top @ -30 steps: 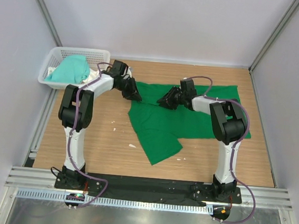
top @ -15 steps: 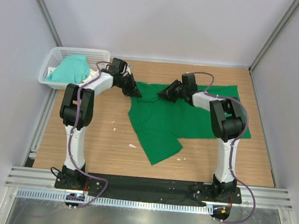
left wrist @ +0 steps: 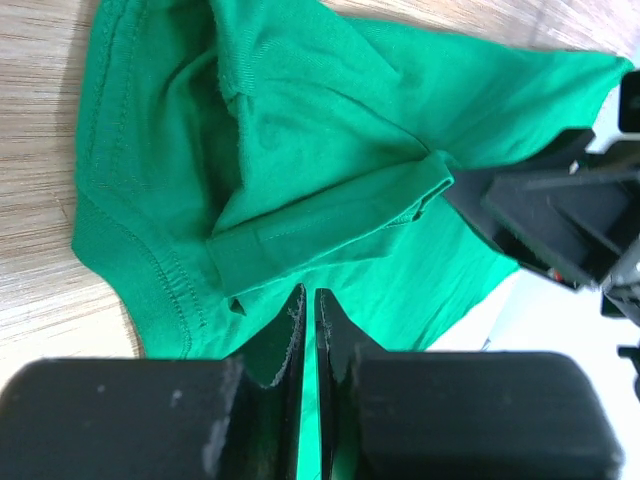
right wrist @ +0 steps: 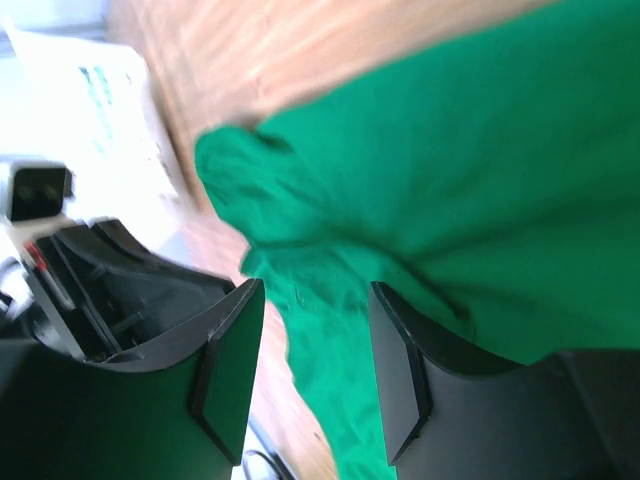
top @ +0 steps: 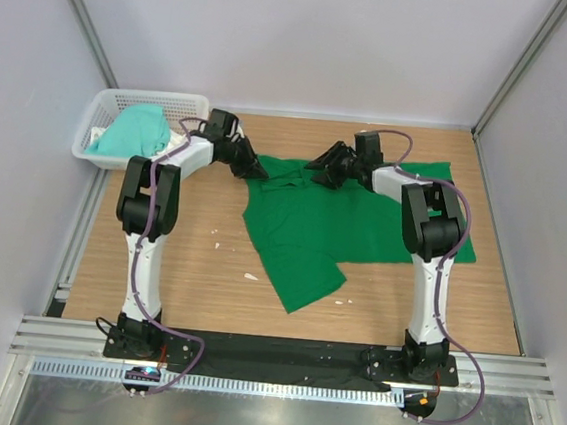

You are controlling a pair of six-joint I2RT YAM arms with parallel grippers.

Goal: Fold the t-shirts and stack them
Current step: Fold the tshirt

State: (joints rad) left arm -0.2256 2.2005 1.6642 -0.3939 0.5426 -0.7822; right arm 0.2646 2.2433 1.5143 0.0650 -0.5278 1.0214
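Note:
The deep green t-shirt (top: 362, 230) lies spread on the wooden table, one sleeve pointing toward the near edge. My left gripper (top: 257, 173) sits low at its far left corner. In the left wrist view its jaws (left wrist: 307, 292) stand almost together, a thin strip of the green fabric (left wrist: 330, 120) between them. My right gripper (top: 320, 169) hovers open over the collar area, fingers apart above the green cloth (right wrist: 480, 130) with nothing gripped (right wrist: 315, 290). The paler mint-teal t-shirt (top: 136, 130) is bunched in the basket.
A white lattice basket (top: 149, 96) stands at the far left corner against the wall. Grey walls close in the table on three sides. The two grippers face each other closely; the right gripper (left wrist: 560, 220) shows in the left wrist view. Small white specks (top: 250, 276) lie on the wood.
Both grippers have moved toward the far side, leaving the green shirt's top edge about where it was. The right jaws have opened; the left jaws closed to a narrow slit.

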